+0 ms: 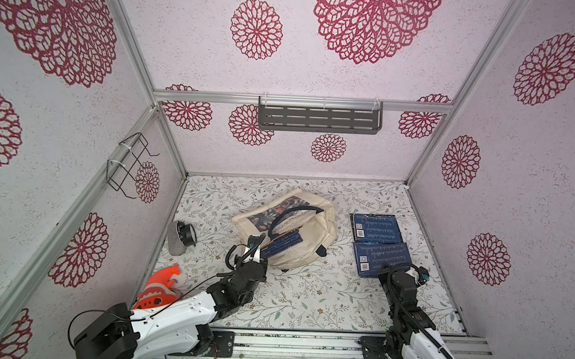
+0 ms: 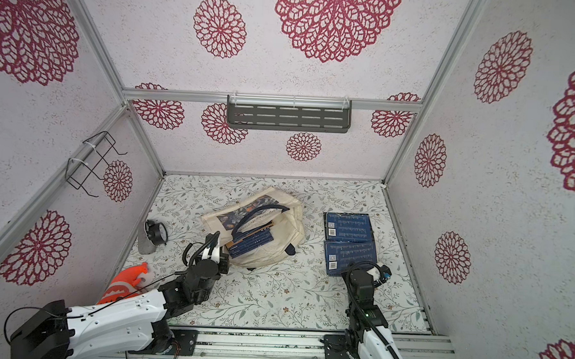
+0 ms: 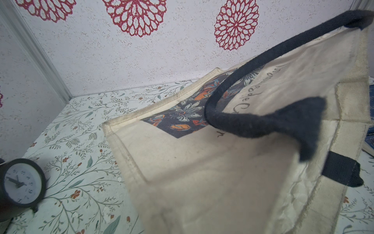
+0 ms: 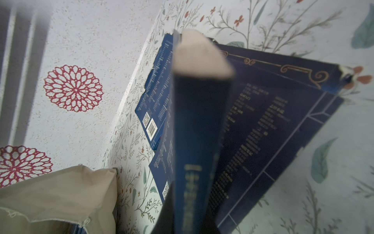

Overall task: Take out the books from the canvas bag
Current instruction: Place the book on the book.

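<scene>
Placing a pinched book (image 4: 194, 131) onto the three-o'clock stack (image 1: 381, 257), the right gripper (image 1: 417, 275) should release next; the left gripper (image 1: 258, 249) seemingly clamps the canvas bag (image 1: 309, 253) at its rim.

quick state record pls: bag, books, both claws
bag: cream canvas tote bag with navy handles, lying mid-table
in bag: dark-blue paperbacks showing at its mouth
taken out: barcode-up dark-blue books, flat, on the robot's right of the bag
left claw: shut on the bag's rim
right claw: shut on an upright dark-blue book over those
</scene>
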Controlling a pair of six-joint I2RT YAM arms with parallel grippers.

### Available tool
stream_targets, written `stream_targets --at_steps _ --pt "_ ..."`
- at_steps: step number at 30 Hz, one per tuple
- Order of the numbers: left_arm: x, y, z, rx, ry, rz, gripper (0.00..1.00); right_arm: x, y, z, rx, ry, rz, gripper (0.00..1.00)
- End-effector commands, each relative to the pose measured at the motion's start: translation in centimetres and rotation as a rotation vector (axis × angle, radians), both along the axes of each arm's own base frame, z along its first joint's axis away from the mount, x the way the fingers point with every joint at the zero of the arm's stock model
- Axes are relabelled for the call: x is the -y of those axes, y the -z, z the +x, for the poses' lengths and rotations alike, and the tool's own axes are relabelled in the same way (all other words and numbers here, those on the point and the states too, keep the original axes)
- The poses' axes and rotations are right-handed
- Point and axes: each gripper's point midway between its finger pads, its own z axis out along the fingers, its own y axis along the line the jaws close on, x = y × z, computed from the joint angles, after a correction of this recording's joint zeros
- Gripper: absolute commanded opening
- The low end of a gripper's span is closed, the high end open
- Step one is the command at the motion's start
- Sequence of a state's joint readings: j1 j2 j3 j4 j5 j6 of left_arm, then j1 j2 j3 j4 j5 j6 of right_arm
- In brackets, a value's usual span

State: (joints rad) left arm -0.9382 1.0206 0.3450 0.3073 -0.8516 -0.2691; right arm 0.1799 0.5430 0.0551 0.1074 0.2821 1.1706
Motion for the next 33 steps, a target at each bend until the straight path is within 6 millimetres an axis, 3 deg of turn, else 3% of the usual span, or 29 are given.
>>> stream_targets --at_steps 1,10,13,21,33 --pt "-0.2 -1.7 0.0 0.045 -0.02 -0.056 0.0 -0.1 -1.0 0.7 0.043 0.001 0.065 0.0" --pt "-0.1 -1.5 0.1 0.04 -0.022 -0.05 0.0 0.1 -0.1 1.2 -0.016 -0.028 0.094 0.02" --pt "0.0 -1.5 0.1 0.038 -0.024 -0.046 0.0 0.2 0.1 1.3 -0.036 -0.032 0.099 0.16" --pt "0.0 -1.5 0.2 0.038 -0.024 -0.046 0.0 0.7 0.3 1.0 -0.093 -0.033 0.081 0.4" --pt "0.0 -1.5 0.2 0.031 -0.024 -0.041 0.0 0.9 -0.1 0.8 -0.167 -0.062 0.06 0.62"
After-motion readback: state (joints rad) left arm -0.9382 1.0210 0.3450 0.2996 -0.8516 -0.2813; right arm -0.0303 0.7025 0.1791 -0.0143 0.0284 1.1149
